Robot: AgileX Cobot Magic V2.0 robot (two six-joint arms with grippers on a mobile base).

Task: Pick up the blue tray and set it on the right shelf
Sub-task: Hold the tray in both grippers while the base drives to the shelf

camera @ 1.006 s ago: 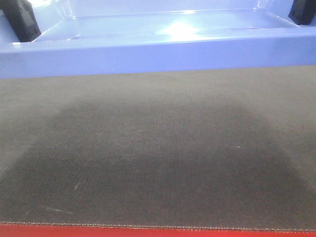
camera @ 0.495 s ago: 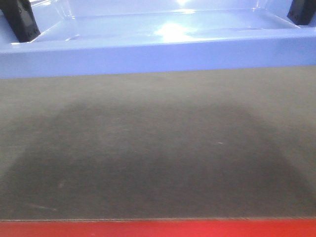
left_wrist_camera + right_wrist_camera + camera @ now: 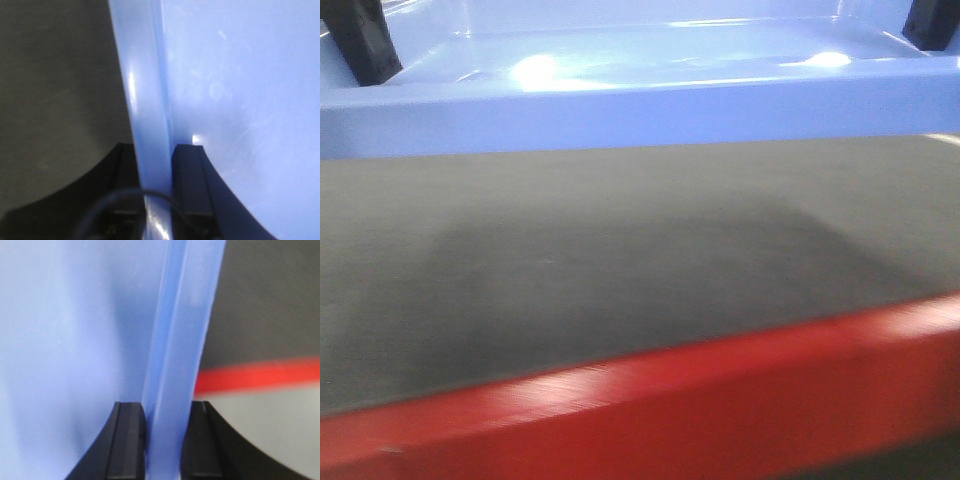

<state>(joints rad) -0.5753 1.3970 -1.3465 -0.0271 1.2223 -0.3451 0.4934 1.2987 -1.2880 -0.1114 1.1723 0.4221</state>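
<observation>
The blue tray fills the top of the front view, held above the dark mat. My left gripper is shut on the tray's left rim, one finger inside the tray and one outside. My right gripper is shut on the tray's right rim in the same way. Black fingers show at the tray's left corner, and another finger at its right corner. The right shelf is out of view.
A table with a dark mat and a red front edge lies below the tray. In the right wrist view the red edge and pale floor show beyond the tray.
The view has swung and drawn back: the red table edge has risen into the frame and now slants up to the right. The tray stays held in both grippers.
</observation>
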